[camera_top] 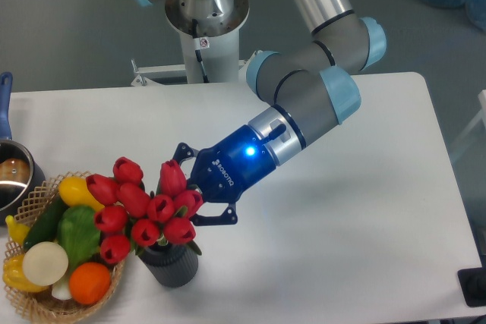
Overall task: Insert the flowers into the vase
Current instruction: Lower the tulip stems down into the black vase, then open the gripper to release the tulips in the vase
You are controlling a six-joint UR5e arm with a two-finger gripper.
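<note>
The flowers (143, 209), a bunch of red tulip buds with green leaves, sit directly over the vase (171, 264), a short dark grey ribbed cylinder near the table's front left. The buds cover most of the vase's mouth, and the stems reach down into it. My gripper (190, 192) comes in from the right, tilted down to the left, and is shut on the bunch at its right side. The fingertips are hidden behind the buds.
A woven basket (112, 282) with vegetables and fruit stands just left of the vase, and the buds overhang its right rim. A metal pot (12, 178) with a blue handle is at the left edge. The robot's base (205, 20) stands behind the table.
</note>
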